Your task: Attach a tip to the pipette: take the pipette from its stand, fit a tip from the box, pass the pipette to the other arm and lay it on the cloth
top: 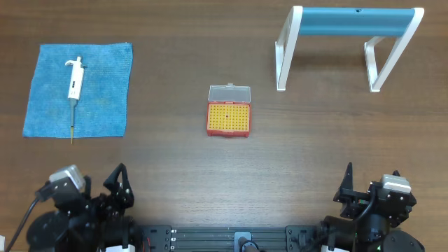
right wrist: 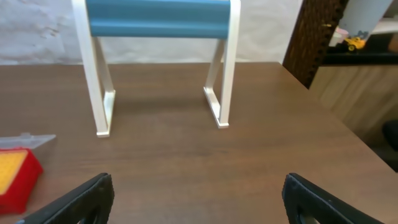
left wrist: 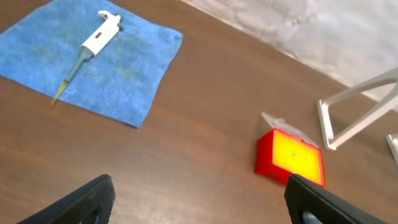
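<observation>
A white pipette [top: 75, 82] with a yellow tip on its end lies on the blue cloth [top: 105, 105] at the far left; the left wrist view shows the same pipette [left wrist: 93, 43] on the cloth [left wrist: 124, 81]. The red tip box [top: 228, 119] with yellow tips and its clear lid folded back sits mid-table, seen too as the box [left wrist: 291, 158] and box [right wrist: 12, 177]. The blue-and-white stand [top: 350, 24] is at the far right, bare. My left gripper [left wrist: 199, 202] and right gripper [right wrist: 199, 199] sit open at the near edge, holding nothing.
Bare brown tabletop stretches between the cloth, box and stand. The table's right edge [right wrist: 348, 137] runs close past the stand [right wrist: 158, 18], with a dark perforated panel beyond it.
</observation>
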`<action>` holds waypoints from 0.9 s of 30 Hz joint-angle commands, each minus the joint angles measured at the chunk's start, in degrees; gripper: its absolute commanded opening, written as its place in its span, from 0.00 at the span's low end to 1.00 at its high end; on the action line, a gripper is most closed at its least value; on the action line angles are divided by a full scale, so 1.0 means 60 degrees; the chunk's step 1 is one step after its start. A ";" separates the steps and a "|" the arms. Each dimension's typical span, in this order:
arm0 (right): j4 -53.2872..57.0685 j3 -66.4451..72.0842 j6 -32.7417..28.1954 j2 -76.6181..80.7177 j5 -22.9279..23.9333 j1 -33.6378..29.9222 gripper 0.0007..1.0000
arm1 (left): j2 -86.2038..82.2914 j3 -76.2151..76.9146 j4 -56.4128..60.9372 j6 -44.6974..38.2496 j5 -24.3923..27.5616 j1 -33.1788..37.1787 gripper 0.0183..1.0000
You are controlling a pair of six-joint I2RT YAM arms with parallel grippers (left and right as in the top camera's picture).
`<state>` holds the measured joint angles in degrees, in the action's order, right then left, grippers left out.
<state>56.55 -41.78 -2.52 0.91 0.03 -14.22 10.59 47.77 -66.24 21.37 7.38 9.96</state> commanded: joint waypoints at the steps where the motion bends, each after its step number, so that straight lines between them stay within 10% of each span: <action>1: 0.0423 0.0007 -0.0127 0.0055 0.0390 -0.0047 0.88 | -0.0091 -0.0827 0.0787 0.0149 0.0033 -0.0029 0.88; 17: 0.1137 0.0007 -0.0127 0.0055 0.0390 -0.0047 0.88 | -0.0273 -0.1373 -0.0208 0.0146 -0.0025 -0.0474 0.88; 27: 0.1137 0.0007 -0.0127 0.0055 0.0390 -0.0047 0.88 | -0.1428 -0.4659 0.8273 -0.1224 -0.2004 -0.1530 0.89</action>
<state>63.48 -41.74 -2.55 0.91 1.65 -14.22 4.86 27.59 -29.65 20.16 -1.15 1.02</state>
